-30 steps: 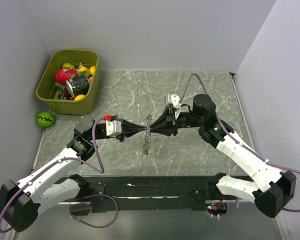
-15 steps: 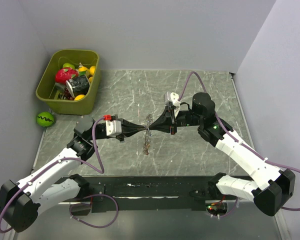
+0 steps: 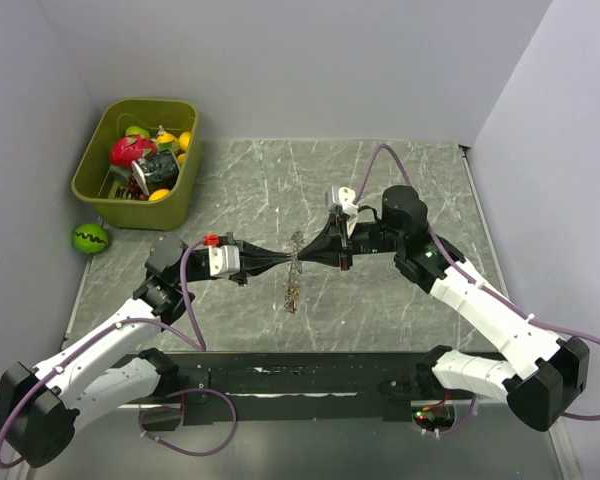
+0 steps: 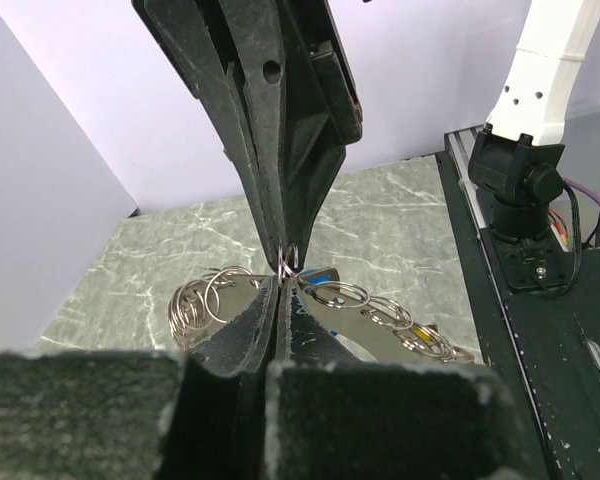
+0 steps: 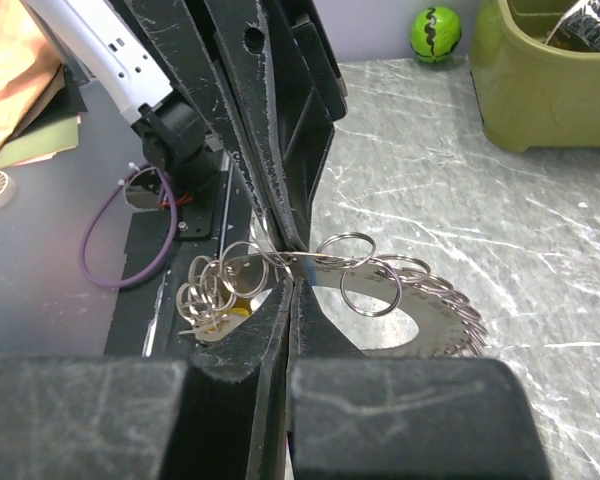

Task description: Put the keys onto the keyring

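The left gripper (image 3: 287, 261) and the right gripper (image 3: 306, 259) are met tip to tip, well right of the olive-green plastic bin (image 3: 130, 208). Both pairs of jaws are pressed fully shut on the round beaded grey metal keyring (image 5: 435, 310). The tiny silver keys with blue and yellow tags (image 3: 292, 290) are bunched just beside the closed tips.

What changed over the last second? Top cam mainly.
The right gripper closed on the keyring, tip to tip with the left gripper, and its wrist edged left. The left gripper stayed shut on the keyring; the green bin is unmoved.
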Robot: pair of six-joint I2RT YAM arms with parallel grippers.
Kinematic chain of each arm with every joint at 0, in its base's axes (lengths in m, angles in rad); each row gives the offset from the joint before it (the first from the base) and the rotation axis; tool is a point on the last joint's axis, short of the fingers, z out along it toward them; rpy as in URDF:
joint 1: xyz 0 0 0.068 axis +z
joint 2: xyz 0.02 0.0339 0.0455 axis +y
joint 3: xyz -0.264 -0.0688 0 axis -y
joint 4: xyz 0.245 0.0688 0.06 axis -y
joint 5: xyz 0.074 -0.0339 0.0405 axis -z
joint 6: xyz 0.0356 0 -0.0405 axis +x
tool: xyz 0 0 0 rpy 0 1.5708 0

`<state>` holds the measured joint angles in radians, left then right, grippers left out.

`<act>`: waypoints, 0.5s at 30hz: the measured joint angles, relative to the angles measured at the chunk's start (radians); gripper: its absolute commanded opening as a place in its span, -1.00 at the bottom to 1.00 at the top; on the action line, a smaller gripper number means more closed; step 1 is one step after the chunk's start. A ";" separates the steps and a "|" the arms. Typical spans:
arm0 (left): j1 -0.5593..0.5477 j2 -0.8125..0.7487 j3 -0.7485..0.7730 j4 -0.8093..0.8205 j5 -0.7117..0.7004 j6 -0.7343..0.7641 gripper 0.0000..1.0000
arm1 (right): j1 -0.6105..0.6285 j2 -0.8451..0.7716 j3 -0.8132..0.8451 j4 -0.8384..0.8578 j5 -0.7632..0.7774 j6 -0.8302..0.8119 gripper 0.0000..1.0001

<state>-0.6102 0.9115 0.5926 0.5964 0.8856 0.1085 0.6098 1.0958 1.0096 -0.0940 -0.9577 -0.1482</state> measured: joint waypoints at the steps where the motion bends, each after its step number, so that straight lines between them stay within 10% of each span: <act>1: 0.000 0.000 -0.001 0.004 0.001 -0.001 -0.98 | 0.000 0.001 0.000 0.000 0.000 -0.002 -1.00; 12: 0.002 0.000 -0.028 0.053 0.006 -0.024 -0.98 | 0.003 0.027 0.001 -0.004 0.006 -0.005 -0.99; 15: 0.003 0.000 -0.028 0.053 0.000 -0.022 -0.98 | 0.003 0.023 0.000 -0.004 0.020 0.000 -0.57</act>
<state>-0.6075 0.9119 0.5644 0.6491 0.8852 0.0864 0.6128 1.1191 1.0100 -0.0978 -0.9379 -0.1478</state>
